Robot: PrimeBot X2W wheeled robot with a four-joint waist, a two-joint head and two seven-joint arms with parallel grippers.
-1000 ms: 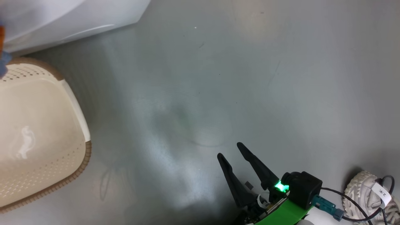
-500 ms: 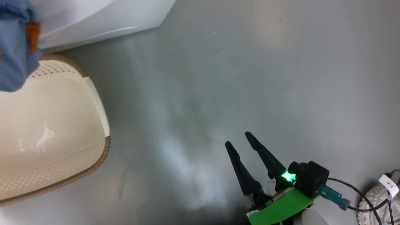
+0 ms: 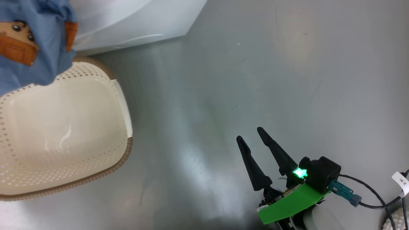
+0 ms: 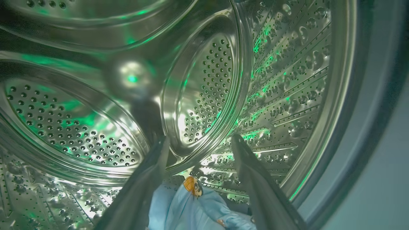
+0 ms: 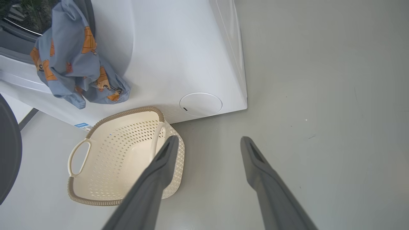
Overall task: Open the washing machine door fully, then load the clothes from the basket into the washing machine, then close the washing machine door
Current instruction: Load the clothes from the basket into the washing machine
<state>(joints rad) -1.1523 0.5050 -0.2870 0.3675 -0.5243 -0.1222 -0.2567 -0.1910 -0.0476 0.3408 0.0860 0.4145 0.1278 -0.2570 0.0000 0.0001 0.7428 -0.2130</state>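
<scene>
The left pincer (image 4: 199,140), released, sat inside the washing machine (image 4: 207,95) drum, clothes (image 4: 179,210) beneath it. The right pincer (image 3: 249,134), released, hovered right of the basket (image 3: 96,166).

place: appearing to be a laundry corner, home or test room, cannot tell | signs: white front-loading washing machine (image 5: 179,48) standing on a bare, glossy grey floor (image 5: 319,95) – its perforated steel drum (image 4: 207,95) gleaming inside | cream basket (image 5: 127,111) sitting just beside it – blue printed clothes (image 5: 73,64) hanging from the opening
</scene>
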